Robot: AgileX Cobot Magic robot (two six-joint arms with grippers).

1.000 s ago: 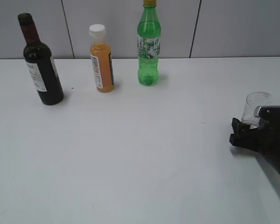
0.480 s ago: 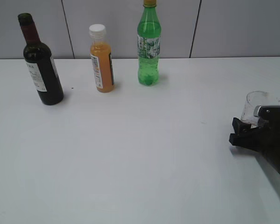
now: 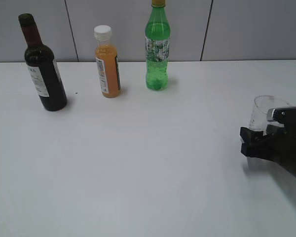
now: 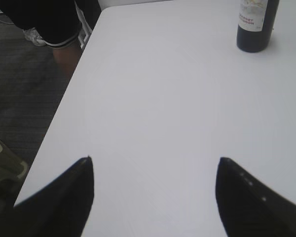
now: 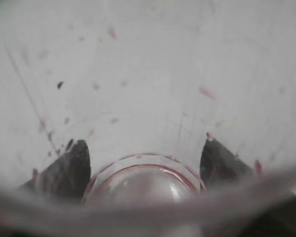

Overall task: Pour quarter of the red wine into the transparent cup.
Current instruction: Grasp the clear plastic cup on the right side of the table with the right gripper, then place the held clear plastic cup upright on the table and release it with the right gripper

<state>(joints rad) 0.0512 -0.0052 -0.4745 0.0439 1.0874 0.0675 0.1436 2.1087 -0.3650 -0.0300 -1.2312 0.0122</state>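
We see the transparent cup at the far right of the exterior frame, being lifted just off the white surface, with the right hand clamped on its lower part; in the right wrist view the cup fills the frame, its wall speckled with small reddish drops, and the two dark fingertips show on either side of its ringed base. The right arm comes in low from the right edge of the exterior frame, its black wrist lying just over the surface. The red wine sits in the dark bottle at the upper left, upright, well apart from the cup. To its right stand an orange juice bottle and a green soda bottle, all three in a loose row near the back wall. Between that row and the cup we find a broad bare stretch of surface across the middle and foreground. In the left wrist view the left hand hangs over the surface with its fingers spread wide apart, holding nothing; the wine bottle's base shows at the upper right, and the surface's edge runs slantwise down the left, with dark floor beyond it.
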